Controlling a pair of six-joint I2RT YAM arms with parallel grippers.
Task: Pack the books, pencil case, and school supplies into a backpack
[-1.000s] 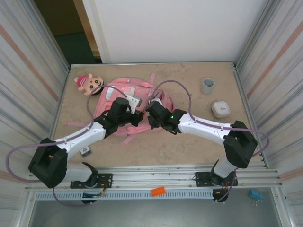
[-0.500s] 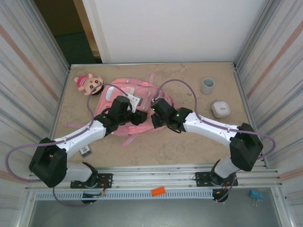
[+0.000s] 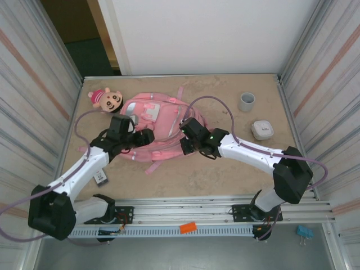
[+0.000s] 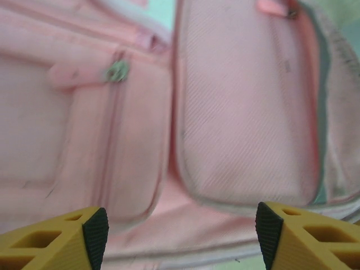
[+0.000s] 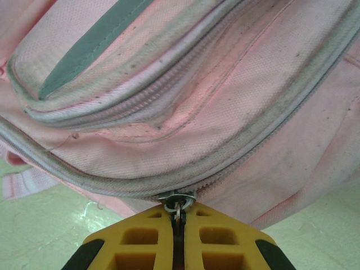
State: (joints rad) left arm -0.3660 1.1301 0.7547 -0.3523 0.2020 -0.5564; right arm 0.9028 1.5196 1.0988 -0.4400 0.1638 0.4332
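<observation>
Nearest me, a small black-and-white card (image 3: pixel 101 178) lies on the table (image 3: pixel 225 180), back behind the left claw (image 4: pixel 179 236) and beside its forearm. The left claw is spread wide with nothing between its fingers (image 4: pixel 50 242), right over the backpack (image 3: pixel 157 115), front panels just ahead. The right claw (image 5: pixel 177 228) is clamped tight on a metal zip pull (image 5: pixel 177 209) at the backpack's edge. The pink backpack lies flat between and beyond both claws. Further out, a plush doll (image 3: pixel 105 99) sits beyond the left claw, off to its left. A grey cup (image 3: pixel 246 102) and a white box (image 3: pixel 262 130) stand well right of the right claw.
</observation>
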